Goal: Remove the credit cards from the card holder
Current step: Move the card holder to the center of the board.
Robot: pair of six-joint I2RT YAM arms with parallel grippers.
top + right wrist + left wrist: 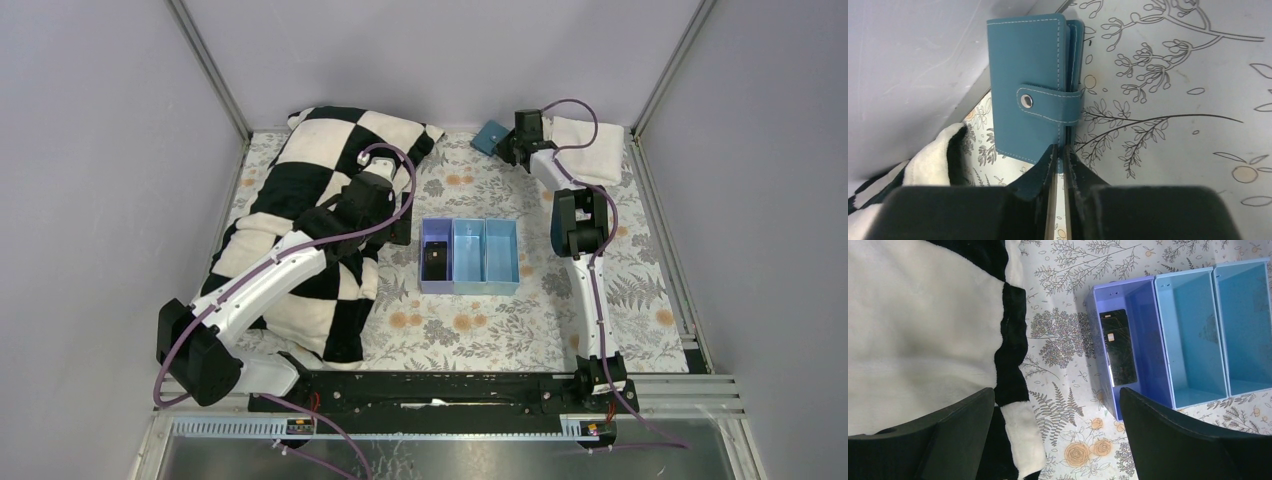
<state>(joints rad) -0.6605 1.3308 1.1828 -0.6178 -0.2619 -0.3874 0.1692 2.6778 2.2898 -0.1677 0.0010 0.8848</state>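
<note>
The card holder is a blue folded wallet, closed by a snap strap, at the far back of the table by the wall. My right gripper is shut on its near edge, at the opening side; it shows in the top view too. Two overlapping dark credit cards lie in the lavender left compartment of the tray, also seen from above. My left gripper is open and empty, above the tablecloth between the blanket and the tray.
A black-and-white checkered blanket covers the left side, under my left arm. A white towel lies at the back right. The three-compartment tray sits mid-table. Grey walls close in the back and sides.
</note>
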